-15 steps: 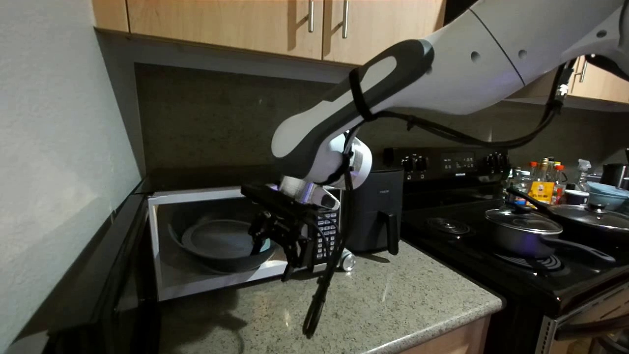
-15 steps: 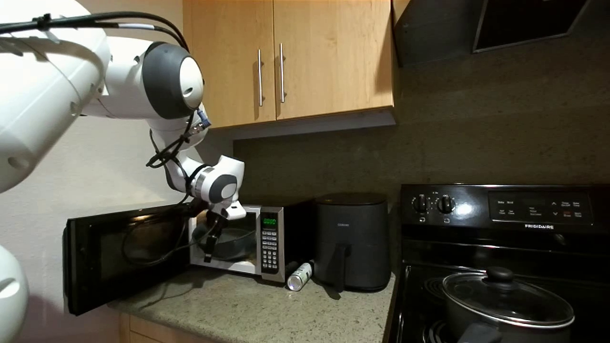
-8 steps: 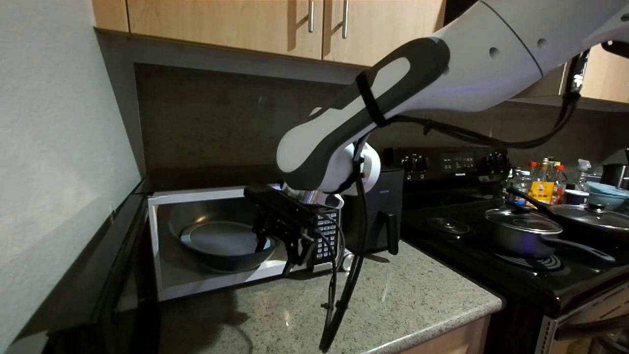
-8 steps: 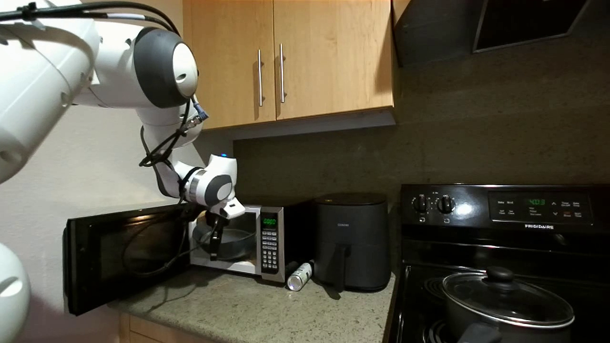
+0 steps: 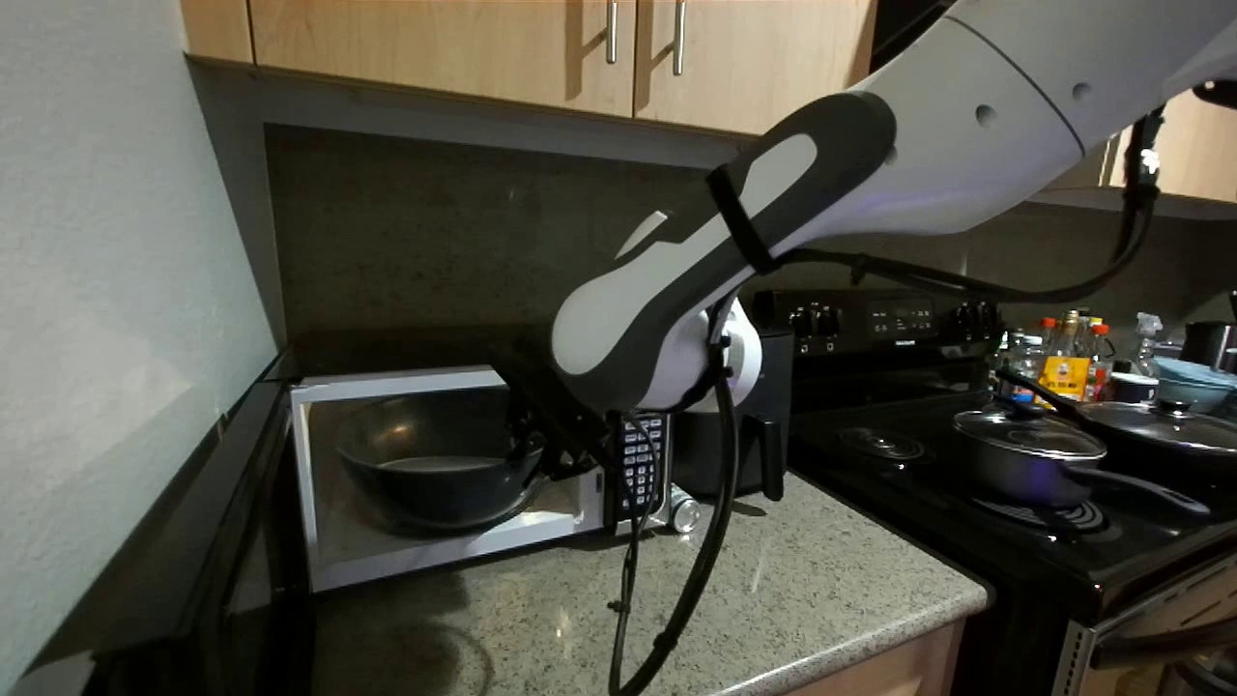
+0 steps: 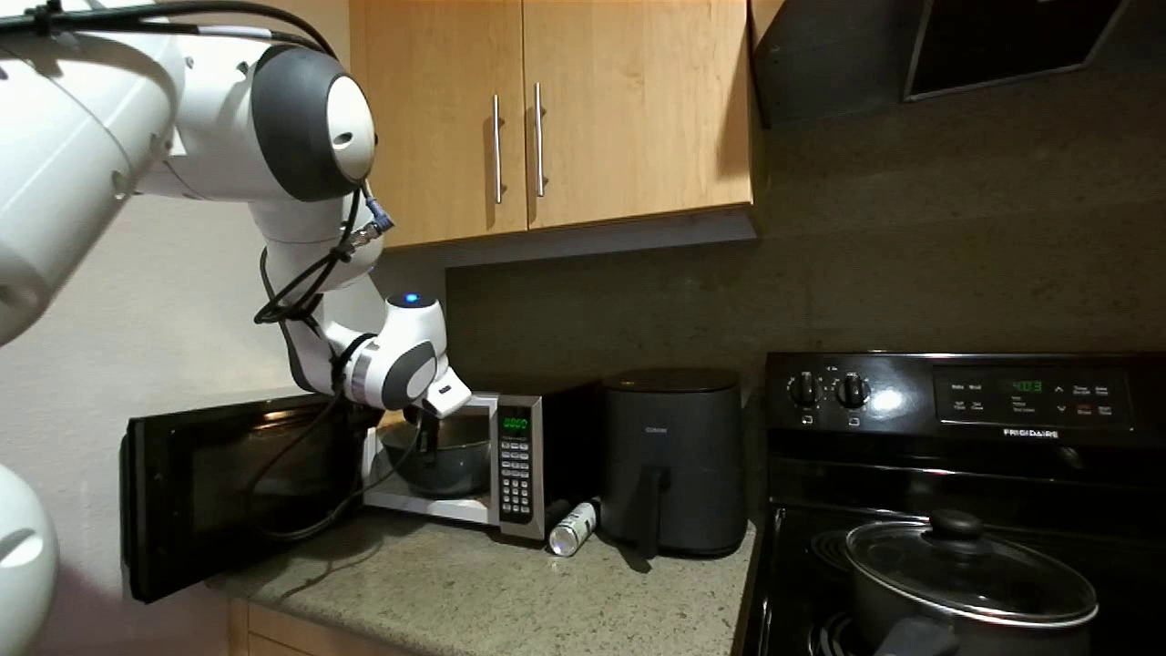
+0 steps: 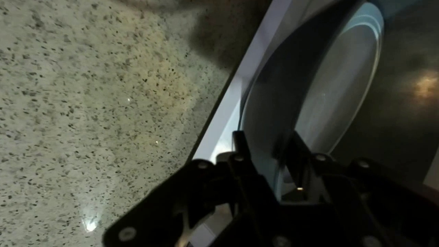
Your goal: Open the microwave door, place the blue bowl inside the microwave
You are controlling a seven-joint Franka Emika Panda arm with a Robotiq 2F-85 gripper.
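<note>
Well left of the gripper (image 7: 267, 142), the microwave door (image 6: 246, 483) is standing open, so the task's first half is looking done. Reaching leftward from between the fingers (image 7: 240, 144), the blue bowl (image 6: 451, 469) is resting mostly inside the microwave (image 5: 435, 555), near its mouth. Its tilt is what is changing: compared with a moment ago, the near wall is riding higher and less of the floor is showing. The gripper itself is narrowing on that near rim, one finger outside and one within, jaws partway together; I'm not managing to tell whether both sides are pressing. To me it is looking like a last lift or resettling, so the placing is probably nearing its end, though a tipped bowl may be sliding once let go. Inside it I'm making out only a paler bottom. Just right of the gripper, the keypad (image 6: 516, 474) is facing out; farther right, a can (image 6: 572, 530) is lying on the counter (image 6: 547, 601) beside the upright black appliance (image 6: 692, 437). Well to the right, a lidded pot (image 5: 1034, 476) is sitting on the stove (image 6: 897, 419), its contents hiding from me.
</note>
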